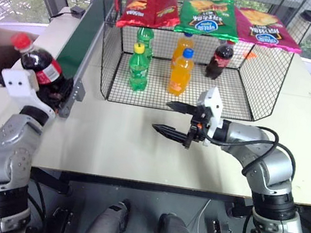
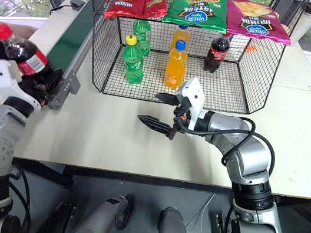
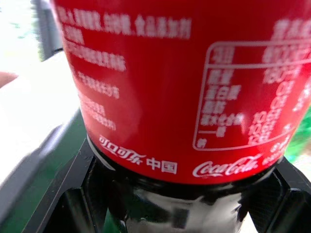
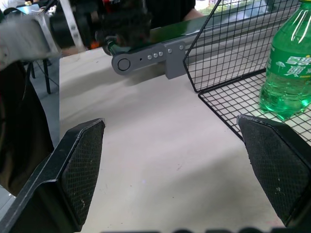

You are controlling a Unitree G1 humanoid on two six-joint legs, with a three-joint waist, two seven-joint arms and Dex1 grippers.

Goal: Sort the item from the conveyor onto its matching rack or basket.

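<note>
The left gripper [image 1: 52,88] is closed on the lower body of the small plastic cola bottle with dark brown liquid, red cap and red label [image 1: 36,62], holding it just beside the near roller end of the long, narrow dark-green conveyor with grey metal side rails [image 1: 83,33]. The right gripper [image 1: 177,120] hangs over the pale tabletop [image 1: 133,143] in front of the large black wire-mesh cage [image 1: 176,99], its fingers spread wide and holding nothing.

Orientation: the bottle's long axis is tilted, not upright. The red cap points up and to the robot's left, away from the cage; the base points down towards the gripper and conveyor end.

Risks, as judged:
- The grip sits low on a smooth, round body; the top-heavy lean could let the bottle swivel or slip during the carry.
- The cage's front edge and the snack bags [image 1: 211,17] lying on its top could catch the cap if the bottle enters still tilted.
- A tilted release could topple it into the orange soda bottles [image 1: 180,71] or second cola bottle [image 1: 219,58].
</note>
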